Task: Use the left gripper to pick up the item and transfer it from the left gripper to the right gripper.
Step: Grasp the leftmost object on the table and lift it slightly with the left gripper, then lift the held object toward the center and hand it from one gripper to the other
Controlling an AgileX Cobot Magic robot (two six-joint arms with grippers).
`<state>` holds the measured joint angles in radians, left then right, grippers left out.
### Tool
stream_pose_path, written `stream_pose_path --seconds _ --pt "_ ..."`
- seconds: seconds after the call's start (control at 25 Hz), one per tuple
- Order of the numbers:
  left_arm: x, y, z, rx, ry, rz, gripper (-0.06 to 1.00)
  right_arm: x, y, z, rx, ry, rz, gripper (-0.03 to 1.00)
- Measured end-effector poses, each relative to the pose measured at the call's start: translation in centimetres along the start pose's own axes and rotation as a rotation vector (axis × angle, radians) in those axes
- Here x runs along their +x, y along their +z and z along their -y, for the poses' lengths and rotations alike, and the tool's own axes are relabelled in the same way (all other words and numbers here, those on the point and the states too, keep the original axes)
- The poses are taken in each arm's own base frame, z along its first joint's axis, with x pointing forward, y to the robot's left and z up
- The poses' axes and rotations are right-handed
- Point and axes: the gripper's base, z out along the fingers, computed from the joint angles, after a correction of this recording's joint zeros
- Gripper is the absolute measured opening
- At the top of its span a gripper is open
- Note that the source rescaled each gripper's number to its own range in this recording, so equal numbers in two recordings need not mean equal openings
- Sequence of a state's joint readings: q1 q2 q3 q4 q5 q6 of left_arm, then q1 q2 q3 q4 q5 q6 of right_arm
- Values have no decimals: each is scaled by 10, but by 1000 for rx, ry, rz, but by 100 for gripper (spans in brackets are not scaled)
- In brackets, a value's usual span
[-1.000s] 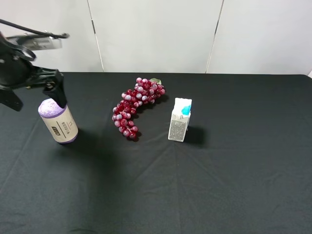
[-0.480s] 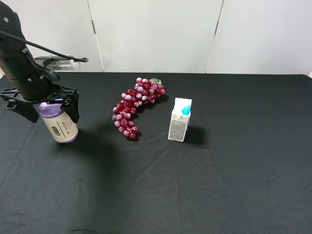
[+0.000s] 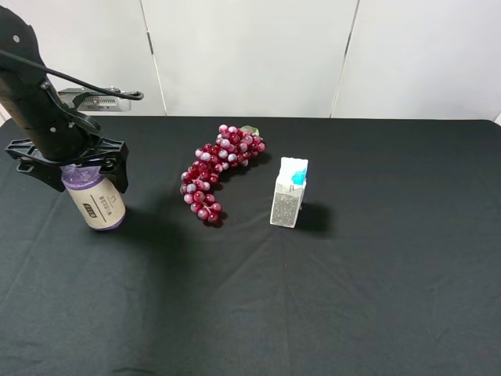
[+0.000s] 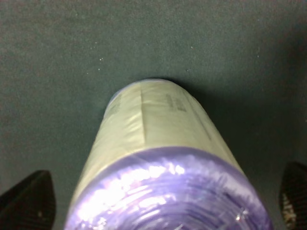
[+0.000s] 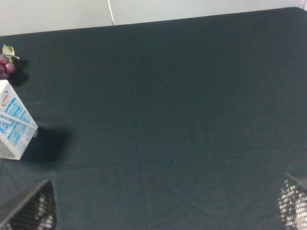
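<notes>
The item (image 3: 98, 205), a roll with lilac ends and a cream label, stands slightly tilted on the black cloth at the left. My left gripper (image 3: 84, 174) is lowered over its top end, one finger on each side. In the left wrist view the item (image 4: 163, 143) fills the middle and the fingertips (image 4: 29, 201) sit at the frame's edges, with a narrow gap to the roll on each side, so the jaws are open. My right gripper (image 5: 160, 211) is out of the high view; its own view shows both fingertips wide apart over bare cloth.
A red grape bunch (image 3: 219, 168) lies mid-table. A white-and-grey carton with a blue top (image 3: 290, 192) stands upright to its right, also seen in the right wrist view as the carton (image 5: 14, 127). The black tablecloth (image 3: 352, 298) covers the whole table.
My left arm lowered so its fingers straddle the roll's top. The fingers have drawn slightly closer together. The roll has not moved.
</notes>
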<state>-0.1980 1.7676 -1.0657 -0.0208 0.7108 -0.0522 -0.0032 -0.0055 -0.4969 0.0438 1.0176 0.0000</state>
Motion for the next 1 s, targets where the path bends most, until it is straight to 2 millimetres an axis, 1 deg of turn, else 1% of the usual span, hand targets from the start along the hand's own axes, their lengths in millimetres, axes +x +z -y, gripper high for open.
stream_pose_path --seconds 0.04,0.08,0.24,0.28,0.32,0.36,0.4,0.44,0.88,1.0 --pt "0 0 0 0 0 0 67 0 0 0 0 0 0 100" --pt "0 0 0 0 0 0 64 0 0 0 0 0 0 100" --pt "0 0 0 0 0 -3 58 0 0 0 0 0 0 100" --pt "0 0 0 0 0 -5 54 0 0 0 0 0 0 100" --pt "0 0 0 0 0 -5 44 0 0 0 0 0 0 100" --pt "1 0 0 0 0 -6 23 0 0 0 0 0 0 100" --pt "1 0 -1 -6 5 -6 0 0 0 0 0 0 0 100" --pt "1 0 -1 -6 5 -6 2 0 0 0 0 0 0 100" --pt "0 0 -1 -16 14 -2 2 0 0 0 0 0 0 100" --pt "-4 -6 -1 -14 15 9 2 0 0 0 0 0 0 100"
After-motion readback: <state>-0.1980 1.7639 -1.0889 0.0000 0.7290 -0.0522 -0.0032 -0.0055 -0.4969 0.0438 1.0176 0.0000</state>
